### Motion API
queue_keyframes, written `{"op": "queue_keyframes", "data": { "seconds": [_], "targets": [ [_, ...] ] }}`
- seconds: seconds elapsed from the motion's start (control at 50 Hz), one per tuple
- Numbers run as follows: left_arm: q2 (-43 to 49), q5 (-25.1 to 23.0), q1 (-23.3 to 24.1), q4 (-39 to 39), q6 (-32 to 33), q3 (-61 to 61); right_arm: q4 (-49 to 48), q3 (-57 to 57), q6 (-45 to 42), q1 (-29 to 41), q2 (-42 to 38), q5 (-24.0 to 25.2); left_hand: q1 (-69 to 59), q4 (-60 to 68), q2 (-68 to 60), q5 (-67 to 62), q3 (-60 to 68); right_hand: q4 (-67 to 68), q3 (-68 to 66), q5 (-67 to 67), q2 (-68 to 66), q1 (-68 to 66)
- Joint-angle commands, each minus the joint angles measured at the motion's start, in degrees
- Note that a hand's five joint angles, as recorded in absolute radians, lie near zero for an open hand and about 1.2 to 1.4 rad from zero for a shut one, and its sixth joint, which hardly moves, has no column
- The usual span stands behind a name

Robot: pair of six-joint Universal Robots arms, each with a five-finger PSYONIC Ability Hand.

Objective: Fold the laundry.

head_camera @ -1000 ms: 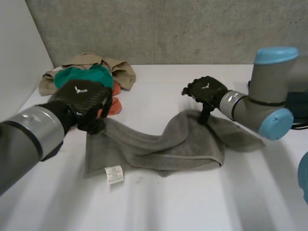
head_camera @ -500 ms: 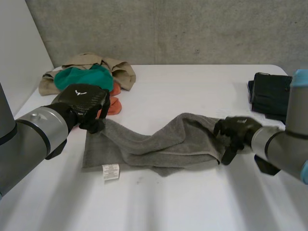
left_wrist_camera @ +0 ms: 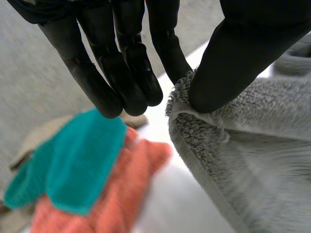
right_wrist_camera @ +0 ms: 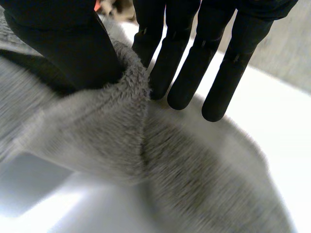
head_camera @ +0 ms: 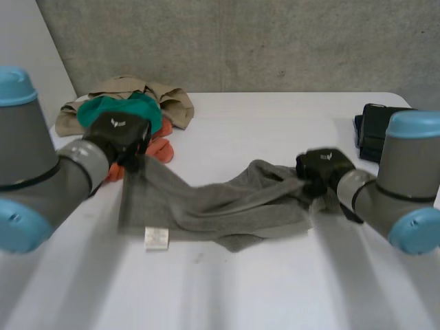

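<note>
A grey towel (head_camera: 220, 206) lies stretched and rumpled across the middle of the white table (head_camera: 275, 289), a white label (head_camera: 156, 237) on its near left edge. My left hand (head_camera: 118, 136) holds the towel's far left corner, thumb (left_wrist_camera: 233, 63) and fingers (left_wrist_camera: 121, 73) pinching the towel's edge (left_wrist_camera: 204, 126). My right hand (head_camera: 322, 168) is shut on the towel's right end, thumb (right_wrist_camera: 68, 48) pressing a fold of the grey pile (right_wrist_camera: 112, 121) against the fingers (right_wrist_camera: 184, 63).
A heap of laundry sits at the back left: tan cloth (head_camera: 137, 93), a teal piece (head_camera: 120, 110) and an orange piece (head_camera: 161, 141), close behind my left hand. A folded dark stack (head_camera: 381, 130) lies at the right edge.
My right hand came down off the towel's far side to its right end and closed on it. The left hand lowered its corner slightly toward the laundry heap, the towel still slack.
</note>
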State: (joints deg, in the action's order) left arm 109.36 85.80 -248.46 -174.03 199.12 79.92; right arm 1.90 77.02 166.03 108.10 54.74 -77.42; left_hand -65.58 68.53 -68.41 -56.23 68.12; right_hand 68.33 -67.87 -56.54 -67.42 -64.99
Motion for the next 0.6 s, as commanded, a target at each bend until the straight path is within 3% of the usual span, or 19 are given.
{"op": "queue_keyframes", "data": {
  "seconds": [0.02,0.12,0.24,0.4,0.6],
  "targets": [
    [11.12,0.68,-0.54,-3.42,4.51,-23.17,-2.68,-16.86,-8.16,0.36,-2.7,1.4,-14.42,11.47,-11.59,-13.77,11.88,11.67,-12.13,-13.46,-12.58,-15.01],
    [13.08,3.4,-0.01,-4.82,4.96,-41.49,-11.28,-29.72,-11.07,0.01,-3.59,-1.41,-14.42,11.47,-11.59,-13.77,11.88,11.67,-12.13,-13.46,-12.58,-15.01],
    [10.8,7.54,1.31,-6.85,2.94,-49.51,-28.52,-35.27,-9.76,-0.78,-2.01,-5.54,-14.42,11.47,-11.59,-13.77,11.88,11.67,-12.13,-13.46,-12.58,-15.01],
    [3.85,9.12,2.71,-5.62,1.09,-34.16,-20.63,-27.99,-6.24,-1.83,2.47,-3.26,-14.42,11.47,-11.59,-13.77,11.88,11.67,-12.13,-13.46,-12.58,-15.01],
    [-2.22,11.23,3.07,-7.63,0.3,-2.16,-18.34,0.83,-5.98,-6.67,11.35,1.04,-14.42,11.47,-11.59,-13.77,11.88,11.67,-12.13,-13.46,-12.58,-15.01]
  ]
}}
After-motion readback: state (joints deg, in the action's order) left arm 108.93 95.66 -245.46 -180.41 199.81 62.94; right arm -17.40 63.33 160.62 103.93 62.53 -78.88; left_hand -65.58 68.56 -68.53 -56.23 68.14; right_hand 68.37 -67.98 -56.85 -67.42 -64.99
